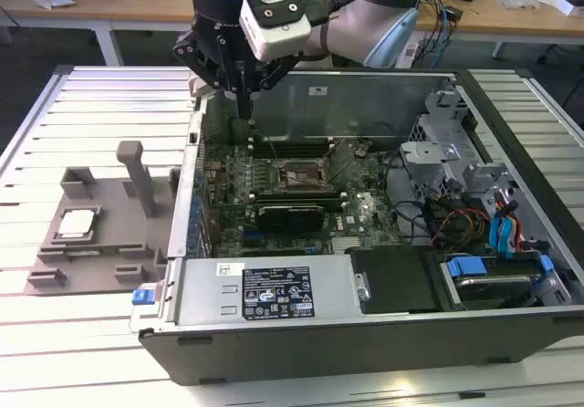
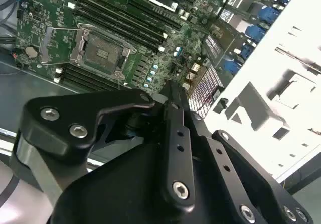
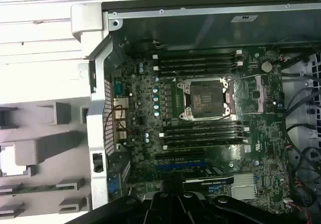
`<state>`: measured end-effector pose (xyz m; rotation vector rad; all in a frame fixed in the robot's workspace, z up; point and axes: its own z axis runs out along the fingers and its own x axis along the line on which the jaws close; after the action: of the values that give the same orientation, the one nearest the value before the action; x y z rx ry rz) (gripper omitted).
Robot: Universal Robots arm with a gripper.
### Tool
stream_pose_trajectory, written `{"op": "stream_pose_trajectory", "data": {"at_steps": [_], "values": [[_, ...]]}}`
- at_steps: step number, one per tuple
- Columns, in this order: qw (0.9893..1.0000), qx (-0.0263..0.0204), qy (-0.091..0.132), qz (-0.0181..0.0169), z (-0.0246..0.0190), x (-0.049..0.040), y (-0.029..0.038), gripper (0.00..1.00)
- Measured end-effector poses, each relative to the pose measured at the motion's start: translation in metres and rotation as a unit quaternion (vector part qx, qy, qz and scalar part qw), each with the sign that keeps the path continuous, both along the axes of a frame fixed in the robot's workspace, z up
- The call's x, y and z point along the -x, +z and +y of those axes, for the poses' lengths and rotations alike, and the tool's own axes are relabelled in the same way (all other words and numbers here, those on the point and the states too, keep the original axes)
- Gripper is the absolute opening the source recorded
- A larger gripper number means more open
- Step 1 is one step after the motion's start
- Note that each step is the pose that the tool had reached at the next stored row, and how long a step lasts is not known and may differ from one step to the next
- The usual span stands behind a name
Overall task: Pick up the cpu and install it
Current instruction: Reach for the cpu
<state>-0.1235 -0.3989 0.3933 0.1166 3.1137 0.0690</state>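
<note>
Slatted surface [image 1: 64, 124], open case [image 1: 383, 311]: your cpu job is not yet begun.
Your pincer [image 1: 245, 115] hangs closed and empty over the case; the cpu [image 1: 77, 223] lies in the fixture [image 1: 109, 247], well apart, and the socket [image 1: 297, 177] is bare.

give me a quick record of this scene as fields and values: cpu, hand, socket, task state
cpu: small flat square silver-topped chip, lying on the grey plastic fixture, outside the case
hand: black hand, shut, holding nothing, over the open grey metal computer case, towards the exterior view's left
socket: square metal-framed motherboard socket, open and empty
task state: cpu not yet picked up
</note>
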Motion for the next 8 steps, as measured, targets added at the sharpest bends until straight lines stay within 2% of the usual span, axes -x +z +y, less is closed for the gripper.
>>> {"op": "stream_pose_trajectory", "data": {"at_steps": [3, 8], "values": [[1.0000, 0.0000, 0.000, 0.0000, 0.0000, 0.0149, 0.0000, 0.11], [1.0000, 0.0001, 0.000, 0.0000, 0.0000, 0.0325, 0.0000, 0.11]]}}
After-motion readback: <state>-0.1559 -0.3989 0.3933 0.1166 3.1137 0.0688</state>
